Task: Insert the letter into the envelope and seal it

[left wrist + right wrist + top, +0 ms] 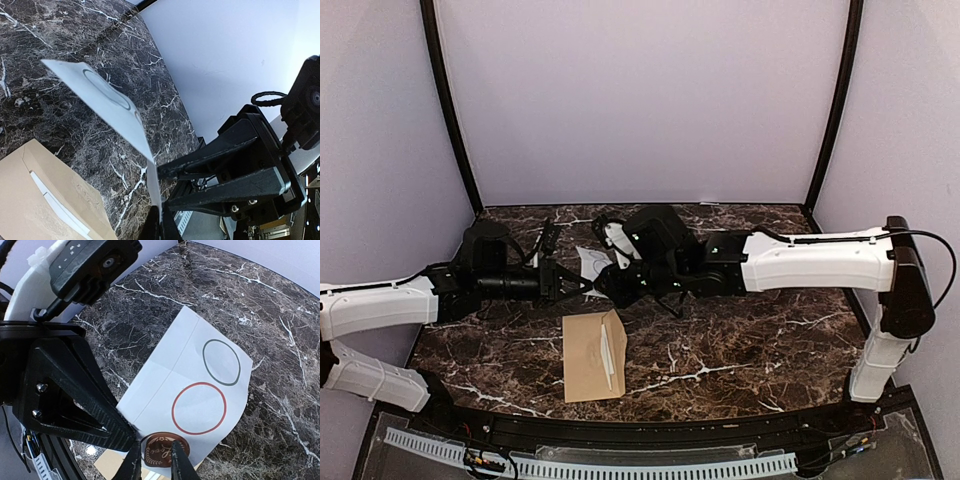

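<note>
Tan kraft envelope [582,360], white card [165,385], veined marble [740,340]

Left end effector [161,224] clamped, right one [153,462] ajar

Dark, white-veined marble table [750,340], tan envelope [592,355] flat near its front edge, flap open.

Lab booth: lilac walls [640,100], marble tabletop [740,340]
</note>
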You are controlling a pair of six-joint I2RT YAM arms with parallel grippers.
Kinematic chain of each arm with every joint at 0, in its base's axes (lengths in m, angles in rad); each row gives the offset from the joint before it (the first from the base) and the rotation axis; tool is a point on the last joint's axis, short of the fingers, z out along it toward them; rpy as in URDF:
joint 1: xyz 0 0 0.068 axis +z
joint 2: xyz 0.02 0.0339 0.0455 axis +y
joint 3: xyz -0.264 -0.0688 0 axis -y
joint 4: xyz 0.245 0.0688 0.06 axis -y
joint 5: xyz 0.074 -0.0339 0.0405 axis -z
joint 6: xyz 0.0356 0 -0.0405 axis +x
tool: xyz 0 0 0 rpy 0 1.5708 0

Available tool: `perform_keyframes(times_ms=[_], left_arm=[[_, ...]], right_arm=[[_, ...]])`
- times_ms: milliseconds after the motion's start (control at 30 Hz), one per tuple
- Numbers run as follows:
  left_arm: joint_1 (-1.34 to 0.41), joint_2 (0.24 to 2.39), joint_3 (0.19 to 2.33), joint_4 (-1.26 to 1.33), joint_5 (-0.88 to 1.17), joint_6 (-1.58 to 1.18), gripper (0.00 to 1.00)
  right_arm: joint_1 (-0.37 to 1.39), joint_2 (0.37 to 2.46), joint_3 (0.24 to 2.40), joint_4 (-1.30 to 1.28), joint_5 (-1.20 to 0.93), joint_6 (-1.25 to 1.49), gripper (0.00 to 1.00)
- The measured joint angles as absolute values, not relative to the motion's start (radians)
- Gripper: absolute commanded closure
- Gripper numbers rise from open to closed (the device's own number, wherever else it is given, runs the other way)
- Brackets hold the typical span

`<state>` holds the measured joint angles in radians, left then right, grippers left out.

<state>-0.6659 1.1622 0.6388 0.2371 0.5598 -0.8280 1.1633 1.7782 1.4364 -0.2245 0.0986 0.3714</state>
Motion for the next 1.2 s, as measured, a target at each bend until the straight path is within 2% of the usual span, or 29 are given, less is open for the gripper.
perform_keyframes(times_ms=[200, 367, 800, 1200], left_arm=[[-0.666, 1.162, 0.639, 0.238, 0.564, -0.832, 1.0], [-0.666, 1.162, 0.639, 0.239, 0.564, -0.833, 1.0], [-0.666, 1.162, 0.639, 0.223, 0.517, -0.82, 1.0], [-0.637, 1.225, 0.64, 0.196, 0.467, -0.781, 1.0]], right_arm=[[1.163, 1.797, 1.447, -0.239, 0.11, 0.37, 0.87], [1.164, 1.802, 1.447, -0.243, 0.112, 0.367, 1.0], [1.165, 1.793, 1.435, -0.241, 0.189, 0.391, 1.0], [1.102, 1.643, 1.262, -0.217, 0.264, 0.471, 1.0]])
